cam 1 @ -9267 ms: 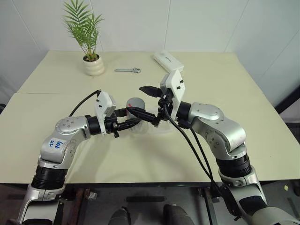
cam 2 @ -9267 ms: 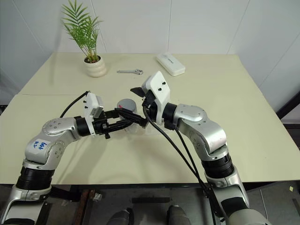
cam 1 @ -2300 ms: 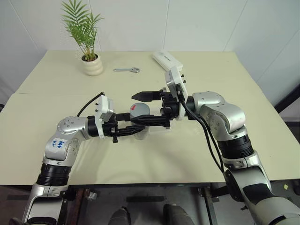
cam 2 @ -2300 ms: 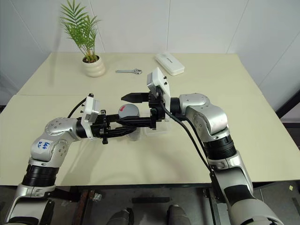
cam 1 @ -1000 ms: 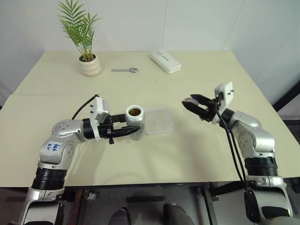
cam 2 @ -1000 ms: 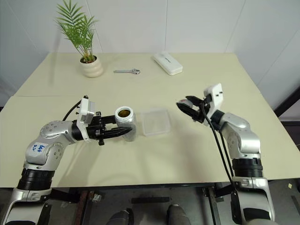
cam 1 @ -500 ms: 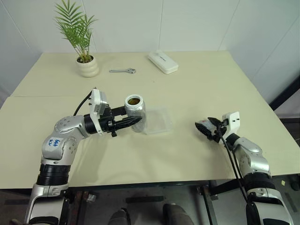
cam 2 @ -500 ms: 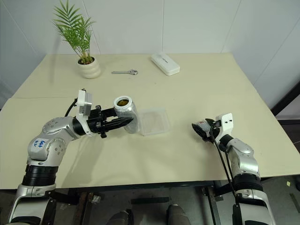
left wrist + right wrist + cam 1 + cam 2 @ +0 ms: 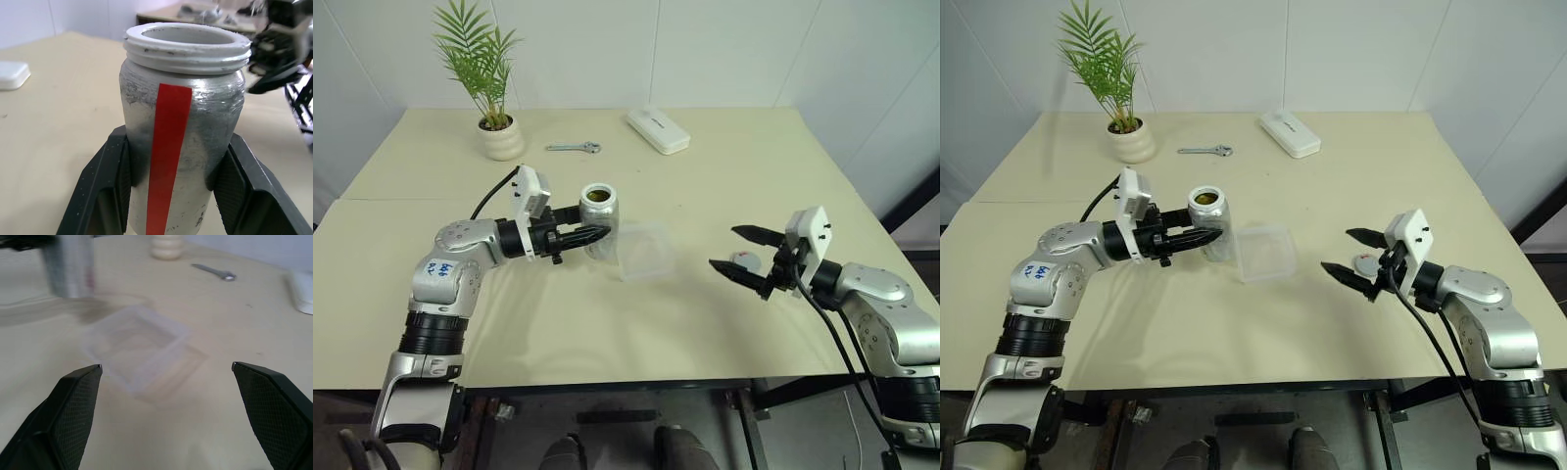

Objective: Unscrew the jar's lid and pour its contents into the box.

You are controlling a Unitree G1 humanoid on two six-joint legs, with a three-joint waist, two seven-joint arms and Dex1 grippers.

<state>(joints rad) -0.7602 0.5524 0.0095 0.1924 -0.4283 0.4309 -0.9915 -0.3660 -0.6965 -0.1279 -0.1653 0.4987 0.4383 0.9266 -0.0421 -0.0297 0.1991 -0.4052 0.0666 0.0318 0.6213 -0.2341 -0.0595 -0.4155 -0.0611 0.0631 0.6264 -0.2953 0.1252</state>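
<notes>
Holding the jar (image 9: pixel 600 217) upright, lid off, the left gripper (image 9: pixel 590 235) is pinching it beside the box (image 9: pixel 644 249) mid-table (ready for pouring); right gripper (image 9: pixel 743 252) is spreading empty, lid (image 9: pixel 744 261) lying beneath.

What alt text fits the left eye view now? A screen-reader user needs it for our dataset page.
The left gripper holds the open jar upright beside the clear box on a cream table. The right gripper hangs open, with the lid on the table by it.
</notes>
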